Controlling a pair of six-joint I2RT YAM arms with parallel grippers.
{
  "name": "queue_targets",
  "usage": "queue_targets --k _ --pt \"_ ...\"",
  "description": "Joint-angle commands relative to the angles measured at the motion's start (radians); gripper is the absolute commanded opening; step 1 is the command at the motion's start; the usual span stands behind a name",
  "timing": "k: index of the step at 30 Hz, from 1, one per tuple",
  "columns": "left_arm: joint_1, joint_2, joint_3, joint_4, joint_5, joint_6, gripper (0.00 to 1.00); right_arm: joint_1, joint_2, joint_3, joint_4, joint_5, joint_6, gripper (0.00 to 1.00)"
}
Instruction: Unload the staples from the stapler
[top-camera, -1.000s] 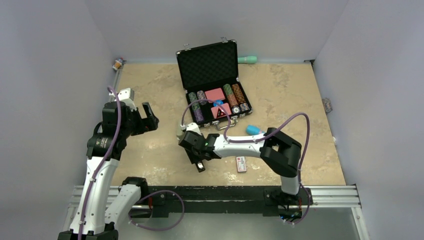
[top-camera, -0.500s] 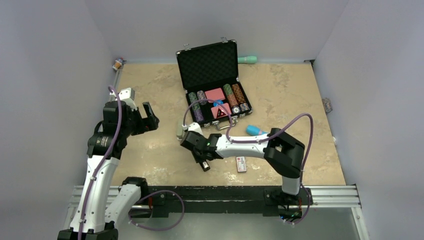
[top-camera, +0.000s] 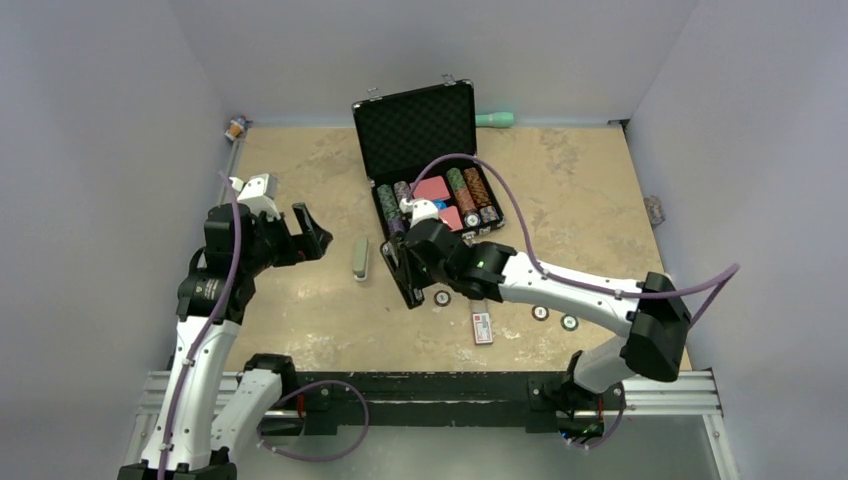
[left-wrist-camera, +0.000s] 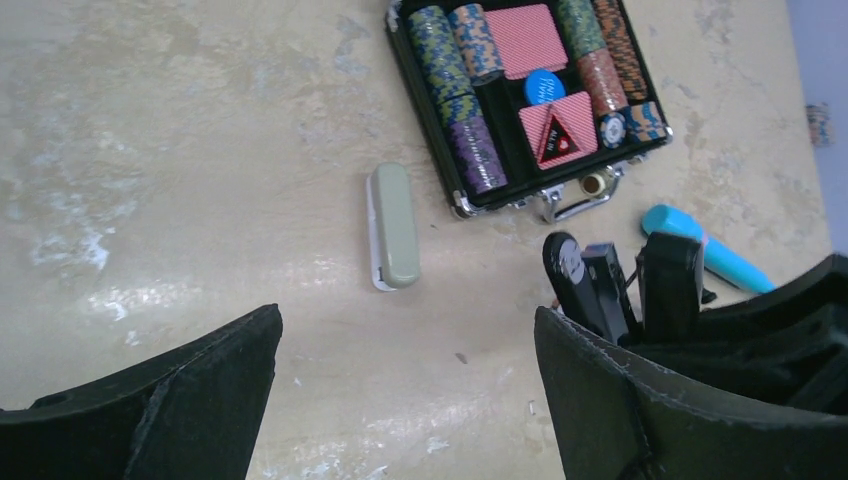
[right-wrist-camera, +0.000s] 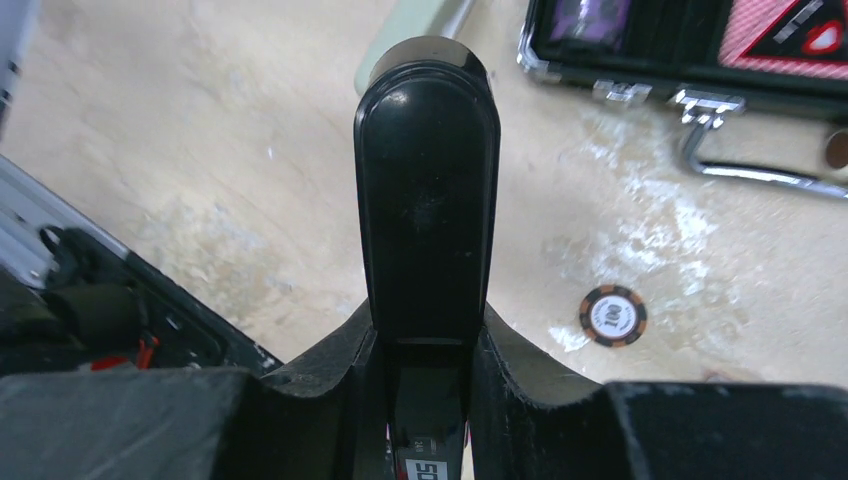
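Tan marbled bench (top-camera: 580, 190) lies below; the right gripper (right-wrist-camera: 425, 345) pinches a long black plastic stapler (right-wrist-camera: 427, 180). Apart, the left gripper (left-wrist-camera: 405, 320) stands spread wide

Everything's laid out around the open case (top-camera: 415, 128)
The stapler (right-wrist-camera: 427, 200) is found just before its front-left corner, an oblong block (top-camera: 360, 258) further left of that corner; a loose chip (top-camera: 441, 297) and a small box (top-camera: 482, 328) are set further forward, a slim tube (top-camera: 494, 119) behind the case.
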Motion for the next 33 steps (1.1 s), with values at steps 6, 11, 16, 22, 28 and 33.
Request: queue_targets --k 6,11,16,22,28,33 --pt "-0.002 -0.026 -0.095 0.284 0.389 -0.153 1.00 -0.130 -0.185 -0.021 0.262 -0.220 -0.063 0.00" --pt "-0.001 -0.134 -0.213 0.555 0.541 -0.294 1.00 -0.152 -0.233 -0.002 0.330 -0.308 -0.083 0.00" --pt "-0.001 -0.174 -0.230 0.732 0.653 -0.391 1.00 -0.193 -0.280 0.006 0.395 -0.454 -0.075 0.00" --pt "0.002 -0.192 -0.318 1.187 0.745 -0.603 1.00 -0.244 -0.324 -0.005 0.546 -0.674 -0.013 0.00" --pt "0.005 -0.118 -0.396 1.630 0.768 -0.843 1.00 -0.257 -0.305 0.048 0.601 -0.797 0.023 0.00" --pt "0.006 -0.011 -0.425 1.976 0.767 -1.014 1.00 -0.257 -0.275 0.062 0.694 -0.923 0.088 0.00"
